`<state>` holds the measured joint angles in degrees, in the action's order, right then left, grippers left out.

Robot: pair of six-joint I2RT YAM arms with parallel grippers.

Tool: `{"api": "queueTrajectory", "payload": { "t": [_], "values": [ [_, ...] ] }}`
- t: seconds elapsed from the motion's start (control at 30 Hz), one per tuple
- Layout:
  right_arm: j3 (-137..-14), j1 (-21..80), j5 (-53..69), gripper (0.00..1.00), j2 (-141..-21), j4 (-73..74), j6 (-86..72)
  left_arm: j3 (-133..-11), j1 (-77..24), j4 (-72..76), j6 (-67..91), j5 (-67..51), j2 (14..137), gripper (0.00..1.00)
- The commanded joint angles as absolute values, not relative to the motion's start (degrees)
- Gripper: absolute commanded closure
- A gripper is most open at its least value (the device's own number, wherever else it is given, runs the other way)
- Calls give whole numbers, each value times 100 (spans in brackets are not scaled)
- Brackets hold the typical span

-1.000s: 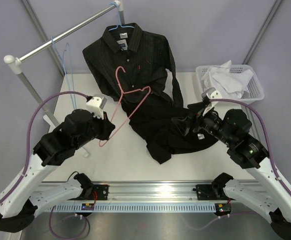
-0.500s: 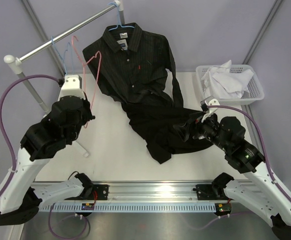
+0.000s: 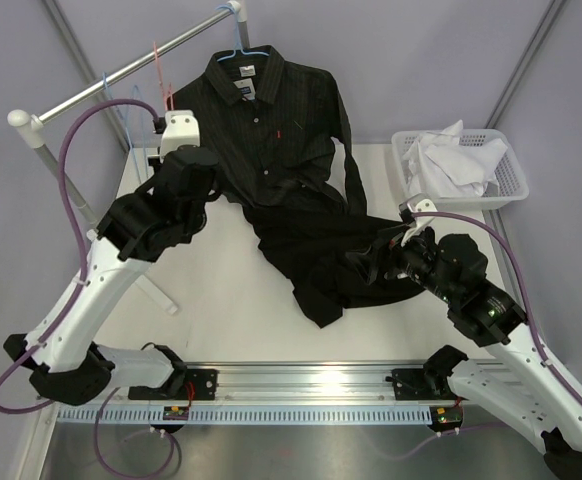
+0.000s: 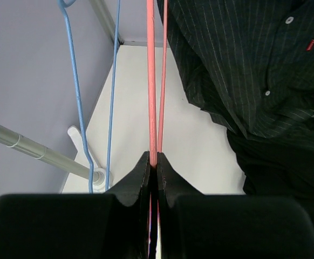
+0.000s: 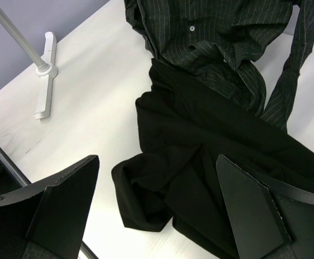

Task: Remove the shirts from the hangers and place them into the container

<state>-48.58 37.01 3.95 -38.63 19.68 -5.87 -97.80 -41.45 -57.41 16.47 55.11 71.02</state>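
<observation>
The left tool (image 4: 152, 159) clamps a thin pink-red wire hanger (image 4: 151, 81) between its tips; the right tool (image 5: 157, 159) gapes wide, a crumpled black shirt (image 5: 189, 135) just below.

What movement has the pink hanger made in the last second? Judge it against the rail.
Yes. The pink hanger, pinched by the left gripper, moved up-left from above the table to the silver rail.

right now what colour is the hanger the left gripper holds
Pink-red; the hanger shows best in the left wrist view.
</observation>
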Motion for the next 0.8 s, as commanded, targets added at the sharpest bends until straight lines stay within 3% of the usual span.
{"api": "queueTrajectory", "payload": {
  "t": [0.0, 0.47, 0.77],
  "values": [
    [-4904, 3753, 343, 1, -3779, 1942, -650, -10204, -3851, -5520, 1670, 5749, 7364, 100],
    [-4808, 3753, 281, 0, -3990, 1837, -650, -10529, -2761, -4869, 1468, 4861, 8015, 100],
    [-4764, 3753, 211, 1, -4052, 1810, -659, -9818, -2672, -4887, 1828, 4430, 7831, 99]
  ]
}}
